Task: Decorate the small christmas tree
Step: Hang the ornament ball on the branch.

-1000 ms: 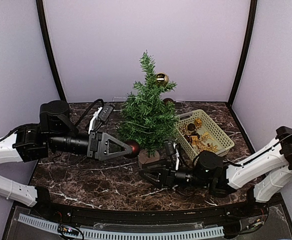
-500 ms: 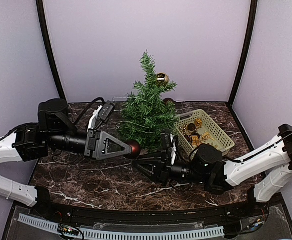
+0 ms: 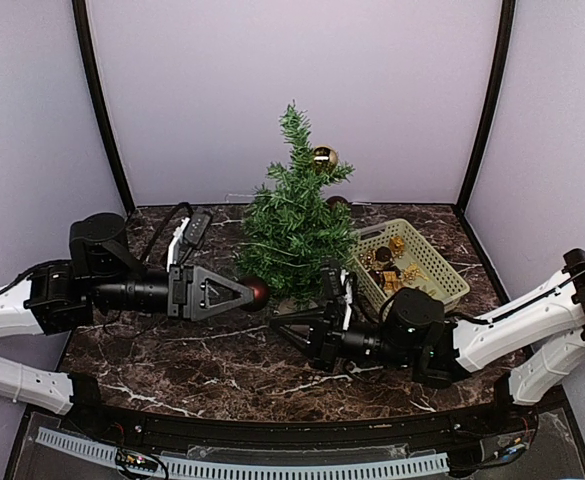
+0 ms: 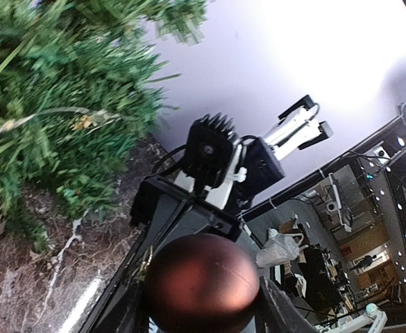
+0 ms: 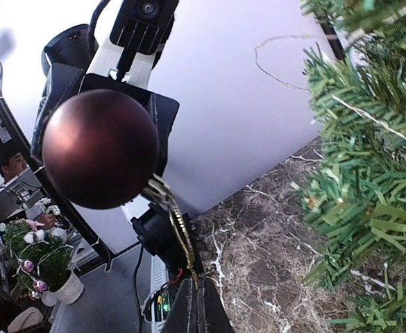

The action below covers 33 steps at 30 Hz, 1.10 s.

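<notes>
Both arms have shifted slightly left; the right gripper [image 5: 197, 302] now pinches the gold loop [image 5: 178, 229] of the maroon bauble [image 3: 255, 291] clamped in the left gripper [image 3: 246, 292]. Best to hold that loop taut and open, then steer it over a branch tip. The small christmas tree [image 3: 294, 225] stands mid-table just beyond them, long axis vertical, tip up.

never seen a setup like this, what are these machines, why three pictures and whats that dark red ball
Two robot arms bolted to a marble table. One picture looks down from above; the other two come from cameras on each wrist. On the table stand a small christmas tree, wearing a gold bauble, and a basket of ornaments. The left gripper holds the red ball; the right gripper pinches its gold loop.
</notes>
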{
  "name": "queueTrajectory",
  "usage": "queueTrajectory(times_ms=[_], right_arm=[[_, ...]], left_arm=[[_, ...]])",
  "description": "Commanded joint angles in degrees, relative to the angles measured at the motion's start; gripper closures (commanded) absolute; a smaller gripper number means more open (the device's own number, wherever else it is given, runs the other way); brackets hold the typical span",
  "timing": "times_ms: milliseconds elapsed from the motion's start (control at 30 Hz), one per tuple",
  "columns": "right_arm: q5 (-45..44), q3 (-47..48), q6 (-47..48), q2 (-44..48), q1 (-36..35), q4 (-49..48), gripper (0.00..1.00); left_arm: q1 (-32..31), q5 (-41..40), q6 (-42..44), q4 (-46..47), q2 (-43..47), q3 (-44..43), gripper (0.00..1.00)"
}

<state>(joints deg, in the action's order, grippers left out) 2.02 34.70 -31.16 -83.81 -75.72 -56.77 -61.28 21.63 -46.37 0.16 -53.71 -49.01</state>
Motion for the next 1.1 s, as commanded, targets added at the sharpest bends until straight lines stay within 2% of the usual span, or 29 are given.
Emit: queueTrajectory(times_ms=[0, 267, 500, 733, 1067], right_arm=[[-3.8, 0.6, -1.3, 0.3, -0.3, 4.0, 1.0], [-7.8, 3.0, -4.7, -1.8, -0.3, 11.4, 1.0], [-11.4, 7.8, -5.7, -4.3, -0.4, 17.1, 1.0], [-13.7, 7.9, -7.6, -4.2, 0.0, 19.2, 1.0], [-11.5, 1.9, -6.4, 3.1, -0.1, 17.8, 1.0]], left_arm=[[0.6, -4.3, 0.2, 6.6, 1.3, 6.8, 0.52], [1.5, -6.3, 0.8, 13.5, 1.2, 13.4, 0.52], [3.6, -7.4, 1.9, 14.7, 1.1, 15.4, 0.52], [4.1, -6.7, 2.6, 15.6, 0.1, 15.6, 0.52], [4.1, 2.0, 5.2, 22.4, -4.6, 14.7, 0.52]])
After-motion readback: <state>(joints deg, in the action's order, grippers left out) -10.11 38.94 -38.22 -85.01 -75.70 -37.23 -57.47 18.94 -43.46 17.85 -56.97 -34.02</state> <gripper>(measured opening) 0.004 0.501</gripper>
